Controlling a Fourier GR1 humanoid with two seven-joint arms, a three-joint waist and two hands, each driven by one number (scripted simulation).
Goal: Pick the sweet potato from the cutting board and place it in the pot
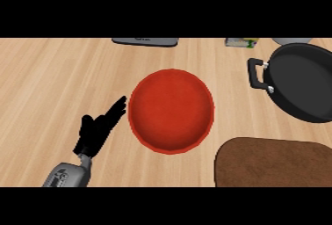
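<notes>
I am holding my left robot hand spread beside the red plate on the counter; the black pot and brown cutting board are sitting rightward.

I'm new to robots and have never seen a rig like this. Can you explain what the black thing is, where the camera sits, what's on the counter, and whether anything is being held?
There is one picture, taken from the robot's head and looking steeply down at a wooden counter. The black shape at lower left is the robot's left hand, on a grey forearm. Its fingers are straight and hold nothing. The hand is close beside a red plate in the middle.

At the right sits a black pot with a side handle. Nothing shows inside it. At lower right is a brown cutting board, partly cut off. No sweet potato shows on the part in view.

The right hand is out of view. The small items along the far edge are too cut off to identify.
</notes>
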